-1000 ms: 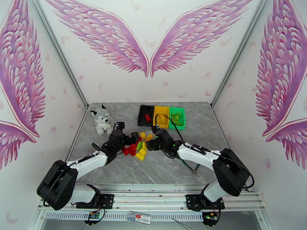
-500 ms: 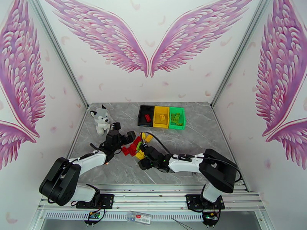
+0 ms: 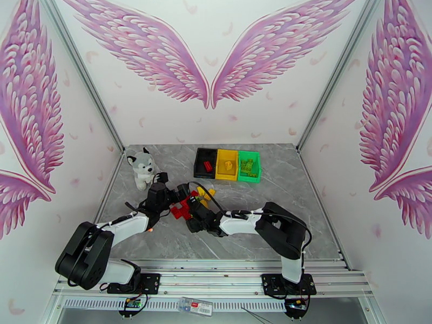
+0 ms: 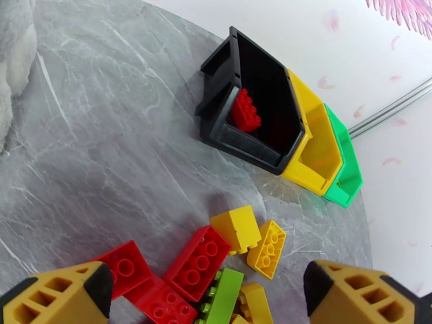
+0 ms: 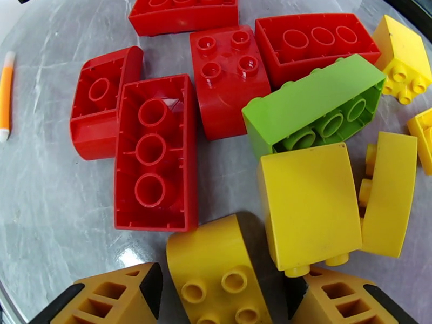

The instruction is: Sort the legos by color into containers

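Note:
Several red, yellow and green legos (image 3: 190, 203) lie heaped on the grey table, left of centre. My right gripper (image 3: 195, 216) reaches in from the right. Its fingers (image 5: 110, 298) stand on either side of a rounded yellow lego (image 5: 218, 276) that rests on the table, with a thin gap on the right side. My left gripper (image 4: 210, 292) hovers wide open over the pile's left side, holding nothing. Behind the pile stand the containers, a black bin (image 4: 237, 141) with a red lego (image 4: 245, 109) inside, a yellow bin (image 4: 318, 157) and a green bin (image 4: 345, 179).
A plush husky (image 3: 141, 168) sits at the back left of the table. A small orange peg (image 5: 5, 98) lies left of the red legos. Bare table (image 3: 281, 195) stretches in front of the pile.
The right arm has swung left and its gripper has come down onto the near side of the pile. The left gripper edged slightly back and stayed open.

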Controlling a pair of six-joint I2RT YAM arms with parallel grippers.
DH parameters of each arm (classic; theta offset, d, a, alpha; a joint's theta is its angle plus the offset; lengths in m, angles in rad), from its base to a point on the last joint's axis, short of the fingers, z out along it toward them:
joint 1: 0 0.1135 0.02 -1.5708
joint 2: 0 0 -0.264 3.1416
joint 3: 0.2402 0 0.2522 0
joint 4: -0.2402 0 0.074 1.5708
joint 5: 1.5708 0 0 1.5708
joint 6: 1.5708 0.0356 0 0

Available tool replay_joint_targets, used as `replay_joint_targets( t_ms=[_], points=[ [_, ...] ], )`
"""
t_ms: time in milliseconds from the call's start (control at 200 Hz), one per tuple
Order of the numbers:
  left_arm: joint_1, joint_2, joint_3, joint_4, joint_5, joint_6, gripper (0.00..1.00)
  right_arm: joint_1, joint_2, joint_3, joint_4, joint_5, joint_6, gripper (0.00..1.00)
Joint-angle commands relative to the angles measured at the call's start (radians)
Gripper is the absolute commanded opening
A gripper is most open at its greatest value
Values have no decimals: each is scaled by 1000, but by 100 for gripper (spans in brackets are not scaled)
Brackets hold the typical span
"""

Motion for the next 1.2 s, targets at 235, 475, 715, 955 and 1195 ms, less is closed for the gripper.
replay_joint_targets(
  t_ms=[235, 475, 715, 955, 1195],
  points=[
    [3, 2, -18, 25, 17, -5, 99, 2, -77, -80, 2, 16, -9, 36],
    [-7, 4, -19, 38, 29, 2, 99, -27, -249, -189, 9, 64, 13, 25],
    [-105, 51, 64, -23, 28, 78, 99, -186, -405, -224, -21, 89, 52, 25],
    [-227, 91, 149, -98, -31, 170, 99, -432, -368, -65, -72, -2, 96, 25],
    [-323, 69, 195, -169, -130, 268, 97, -567, -99, 319, -221, -21, 102, 26]
  ],
)
